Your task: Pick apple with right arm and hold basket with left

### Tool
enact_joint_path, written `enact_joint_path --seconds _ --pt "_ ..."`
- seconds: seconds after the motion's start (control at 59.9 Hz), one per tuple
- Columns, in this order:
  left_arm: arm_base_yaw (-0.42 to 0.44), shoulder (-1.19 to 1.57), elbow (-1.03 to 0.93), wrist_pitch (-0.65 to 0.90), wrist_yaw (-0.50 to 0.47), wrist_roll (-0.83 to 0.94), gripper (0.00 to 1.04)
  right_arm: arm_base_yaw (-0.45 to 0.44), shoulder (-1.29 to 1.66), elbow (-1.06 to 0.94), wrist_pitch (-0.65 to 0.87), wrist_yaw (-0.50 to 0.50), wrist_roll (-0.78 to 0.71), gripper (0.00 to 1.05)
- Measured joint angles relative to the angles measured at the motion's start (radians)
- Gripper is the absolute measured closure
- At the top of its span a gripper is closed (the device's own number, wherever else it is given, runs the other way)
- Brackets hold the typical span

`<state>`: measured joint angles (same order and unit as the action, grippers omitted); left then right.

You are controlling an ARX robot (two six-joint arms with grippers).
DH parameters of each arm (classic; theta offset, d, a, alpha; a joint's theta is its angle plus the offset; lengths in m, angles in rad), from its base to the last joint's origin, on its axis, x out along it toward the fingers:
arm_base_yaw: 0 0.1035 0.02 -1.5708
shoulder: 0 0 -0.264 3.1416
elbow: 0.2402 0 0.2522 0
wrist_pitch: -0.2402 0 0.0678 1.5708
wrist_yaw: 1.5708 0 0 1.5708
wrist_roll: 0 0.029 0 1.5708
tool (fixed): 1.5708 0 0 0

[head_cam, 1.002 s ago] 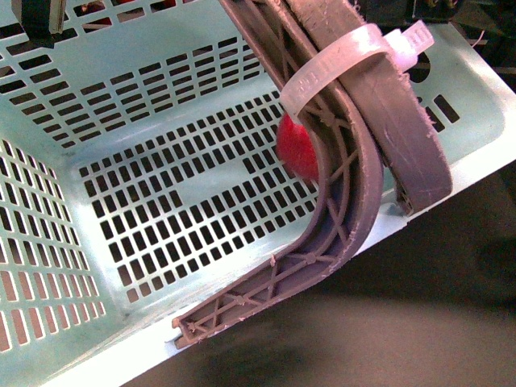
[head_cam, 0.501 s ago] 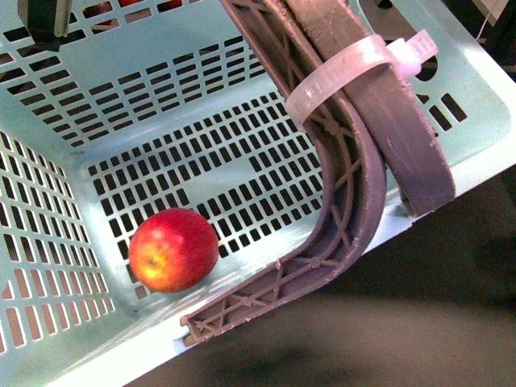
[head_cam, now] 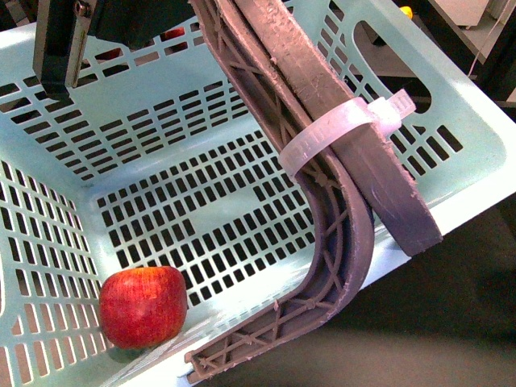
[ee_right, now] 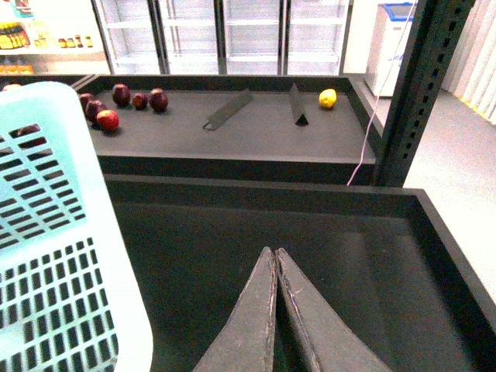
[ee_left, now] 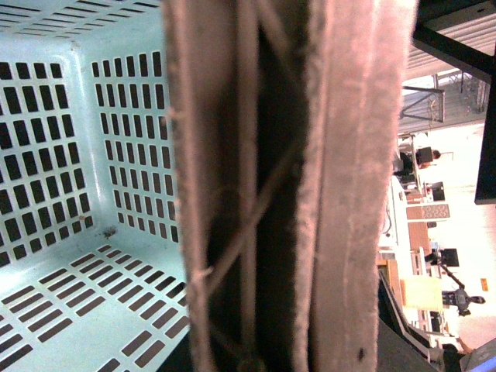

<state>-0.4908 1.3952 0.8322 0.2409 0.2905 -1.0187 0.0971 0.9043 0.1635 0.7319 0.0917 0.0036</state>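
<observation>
The red apple [head_cam: 143, 306], with a yellowish patch on one side, lies inside the light blue slotted basket [head_cam: 161, 121], in its near left corner against the wall. My left gripper [head_cam: 322, 294] is shut on the basket's near rim, one brown finger inside and one outside. In the left wrist view the fingers [ee_left: 341, 194] fill the middle and the basket's inside [ee_left: 77, 155] shows beside them. My right gripper [ee_right: 274, 254] is shut and empty above a dark tray, with the basket's wall [ee_right: 54, 232] beside it.
A white zip tie [head_cam: 343, 133] binds the left fingers. A dark piece of hardware [head_cam: 56, 44] hangs over the basket's far rim. On the back shelf lie small dark-red fruits [ee_right: 116, 101] and a yellow lemon [ee_right: 328, 98]. A black post [ee_right: 422, 85] stands alongside.
The apple has rolled from behind the left finger across the basket floor to the near left corner. The basket has shifted and tilted in the left gripper's hold.
</observation>
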Motion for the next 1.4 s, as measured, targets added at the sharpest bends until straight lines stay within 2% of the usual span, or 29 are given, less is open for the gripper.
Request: enact_joint_path --seconds 0.067,0.117,0.2,0.501,0.651,1.403 --pt "0.0 0.0 0.0 0.0 0.0 0.001 0.89 -0.014 -0.045 -0.028 -0.02 -0.013 0.0 1.03" --pt "0.0 0.0 0.0 0.0 0.001 0.0 0.89 -0.059 -0.084 -0.047 -0.04 -0.078 0.0 1.03" --pt "0.0 0.0 0.0 0.0 0.001 0.0 0.89 -0.092 -0.137 -0.069 -0.07 -0.084 0.0 1.03" --pt "0.0 0.0 0.0 0.0 0.0 0.001 0.89 -0.094 -0.284 -0.115 -0.169 -0.089 0.0 1.03" --pt "0.0 0.0 0.0 0.0 0.0 0.001 0.89 -0.094 -0.312 -0.146 -0.156 -0.09 0.0 1.03" --pt "0.0 0.0 0.0 0.0 0.0 0.001 0.89 -0.094 -0.657 -0.146 -0.485 -0.092 0.0 1.03"
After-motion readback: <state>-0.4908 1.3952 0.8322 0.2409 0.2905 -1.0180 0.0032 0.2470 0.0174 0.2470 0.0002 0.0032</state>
